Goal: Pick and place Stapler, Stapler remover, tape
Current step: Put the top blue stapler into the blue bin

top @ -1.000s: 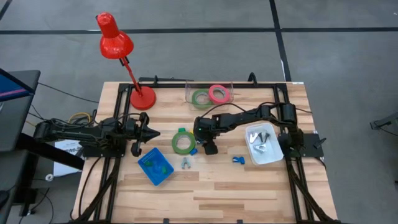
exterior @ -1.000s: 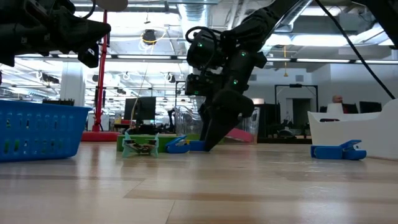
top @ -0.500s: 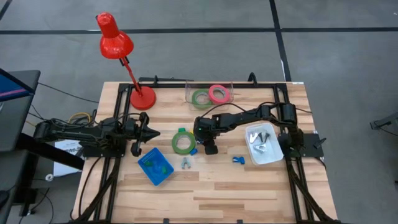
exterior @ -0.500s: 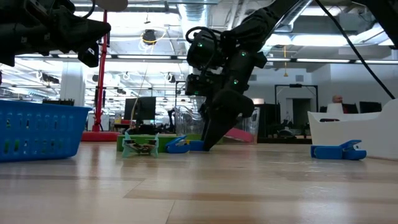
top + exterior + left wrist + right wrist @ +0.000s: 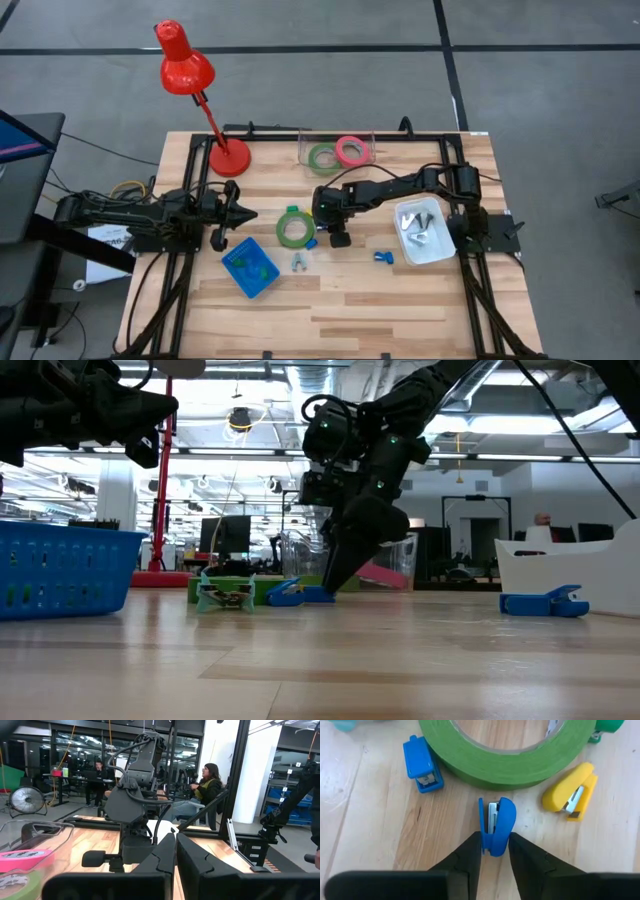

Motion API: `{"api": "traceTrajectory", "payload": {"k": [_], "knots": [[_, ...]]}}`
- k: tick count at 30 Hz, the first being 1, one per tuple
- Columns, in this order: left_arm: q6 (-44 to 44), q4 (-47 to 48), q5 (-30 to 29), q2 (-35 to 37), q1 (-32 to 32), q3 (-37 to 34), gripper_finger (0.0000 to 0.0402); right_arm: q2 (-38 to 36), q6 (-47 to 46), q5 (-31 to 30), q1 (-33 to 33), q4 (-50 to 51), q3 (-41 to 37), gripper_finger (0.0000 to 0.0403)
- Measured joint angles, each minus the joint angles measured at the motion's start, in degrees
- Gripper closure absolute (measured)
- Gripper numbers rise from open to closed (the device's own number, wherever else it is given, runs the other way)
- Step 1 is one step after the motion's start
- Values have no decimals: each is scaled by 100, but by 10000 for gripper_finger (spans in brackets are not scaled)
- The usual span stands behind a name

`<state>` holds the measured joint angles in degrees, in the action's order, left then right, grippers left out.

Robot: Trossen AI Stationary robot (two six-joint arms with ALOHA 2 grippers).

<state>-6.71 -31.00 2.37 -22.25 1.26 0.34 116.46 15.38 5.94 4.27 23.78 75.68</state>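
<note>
- The right gripper (image 5: 494, 851) is low at the table's (image 5: 400, 300) middle, and its two fingers (image 5: 468, 855) stand narrow, one on each side of a small blue stapler (image 5: 495, 826), pressing on it.
- This stapler lies on the wood just beside the green tape ring (image 5: 507, 750), not touching it.
- A yellow stapler (image 5: 571, 793) and another blue stapler (image 5: 422, 764) lie near the same ring.
- The left gripper (image 5: 243, 213) waits at the table's left side, with fingers fully together, holding nothing.
</note>
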Motion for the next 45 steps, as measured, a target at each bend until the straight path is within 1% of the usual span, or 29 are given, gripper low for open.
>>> {"api": "traceTrajectory", "payload": {"k": [9,19,33,45], "knots": [[0,0,0,0,0,0,394,0,18,4,-11,9,0,332],[1,0,0,1,0,0,394,-7,17,12,-11,22,4,337],[1,-7,0,1,-2,0,394,-668,109,8,-60,0,11,337],[0,-11,0,-1,-1,0,394,-1216,111,8,-405,-328,11,337]]}}
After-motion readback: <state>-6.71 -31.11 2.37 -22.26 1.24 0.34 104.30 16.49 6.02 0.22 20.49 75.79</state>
